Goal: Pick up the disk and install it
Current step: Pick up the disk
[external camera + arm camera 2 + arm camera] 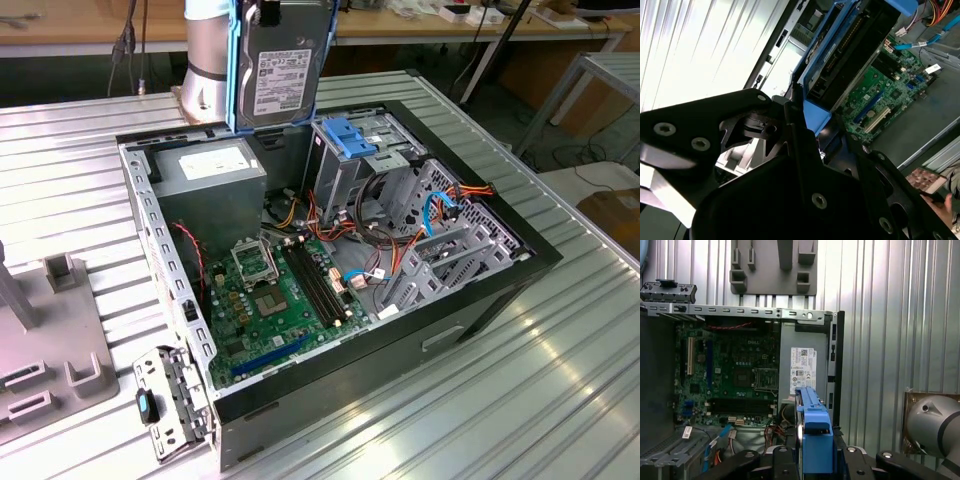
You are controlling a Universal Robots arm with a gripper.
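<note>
Grey disk (pixel 287 70) clamped upright in closed end effector (pixel 816 456), hanging above open computer case (pixel 450 330).

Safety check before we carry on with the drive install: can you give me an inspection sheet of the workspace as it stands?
Surface: ribbed metal table, carrying an open computer case.
Job's things: the disk hangs upright over the case, near the power supply and the drive cage; not yet installed.
Clutter: grey fixture block at the exterior view's left; metal bracket at the case's near corner.
Grippers: the tool is shut on the disk.
Cables: orange, red and blue wires lie loose inside the case beside the cage.
Surroundings: wooden benches behind the table.
</note>
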